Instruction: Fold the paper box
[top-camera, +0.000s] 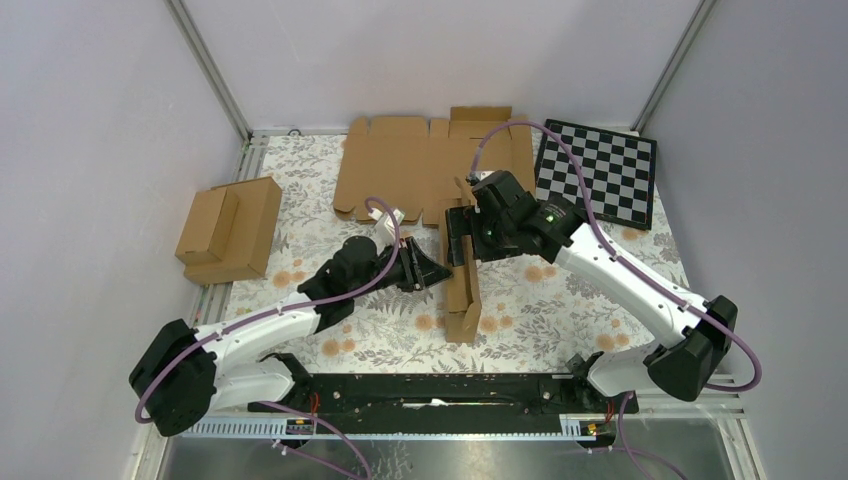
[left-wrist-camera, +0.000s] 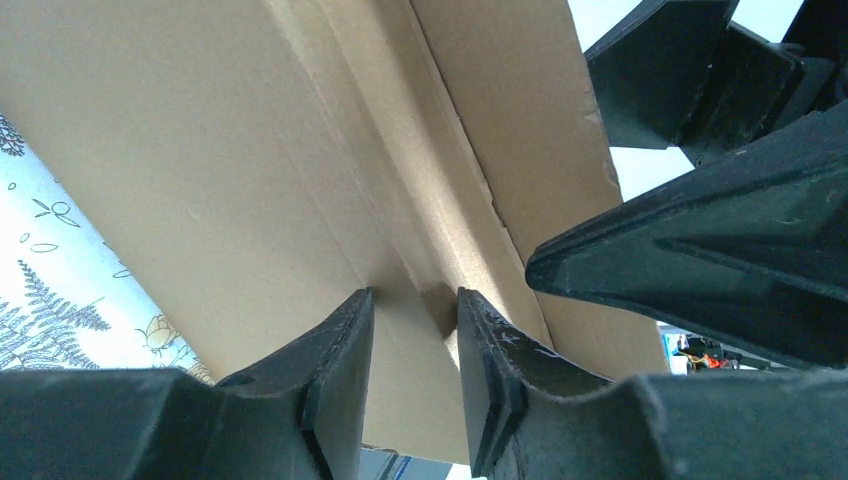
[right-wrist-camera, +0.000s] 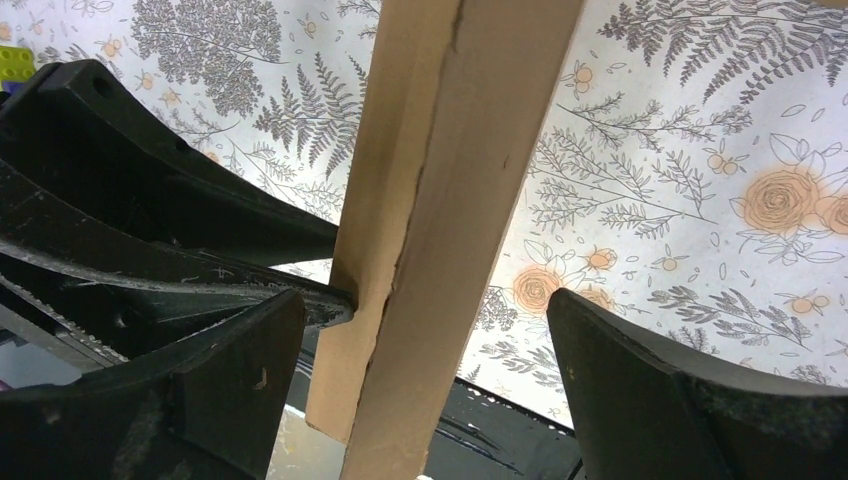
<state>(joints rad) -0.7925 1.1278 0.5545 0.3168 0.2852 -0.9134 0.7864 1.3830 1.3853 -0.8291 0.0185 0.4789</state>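
Left gripper (top-camera: 440, 273) and right gripper (top-camera: 462, 245) meet at the paper box (top-camera: 464, 300), brown corrugated card standing on edge between them. Left wrist view: matte black fingers (left-wrist-camera: 335, 370) sit close around a creased fold; whether they pinch it I cannot tell. Only the right wrist view shows that gripper's jaws spread wide, straddling the card wall without contact, above the floral cloth (right-wrist-camera: 700, 150).

Paper box (top-camera: 463, 300): upper part hidden behind right gripper (top-camera: 458, 236); ends cut off in both wrist views.

Plain pale-lilac walls (top-camera: 100, 110), two slanting metal corner posts (top-camera: 210, 70), a fern-and-rose patterned table cover (top-camera: 570, 310).
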